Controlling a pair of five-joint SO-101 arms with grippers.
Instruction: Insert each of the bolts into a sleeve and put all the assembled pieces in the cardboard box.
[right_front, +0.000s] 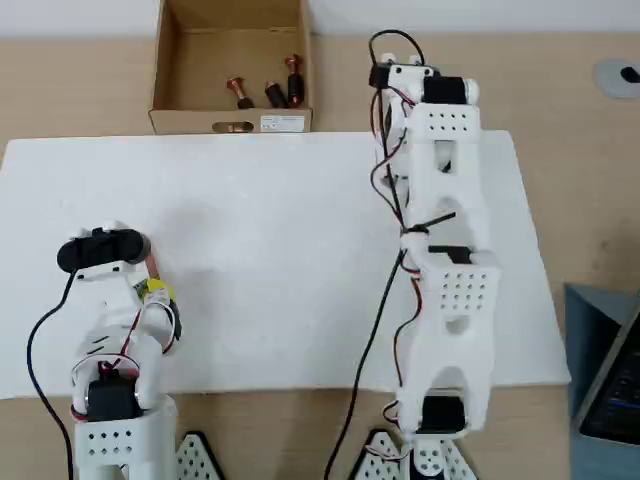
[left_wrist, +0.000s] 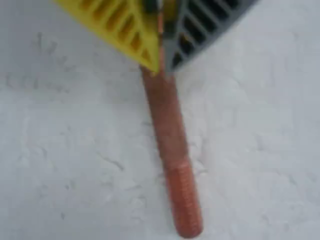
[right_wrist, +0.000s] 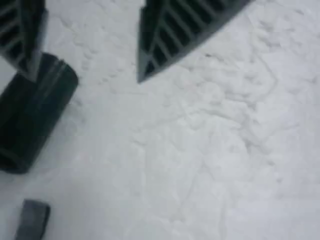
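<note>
Bolt (left_wrist: 170, 165) is clamped in the left claw (left_wrist: 161, 65), well apart from the cardboard box (right_front: 165, 75), open white mat (right_front: 260, 250) between. Right claw (right_wrist: 86, 75) stands wide, one fingertip at a black sleeve (right_wrist: 35, 115).

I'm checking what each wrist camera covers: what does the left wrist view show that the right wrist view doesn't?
Left wrist view: the left gripper shut on a copper bolt, its threaded end pointing away from the gripper. Right wrist view: the open right gripper, a black sleeve lying beside it, and a small dark piece nearby. Both: the white table cover underneath.
</note>
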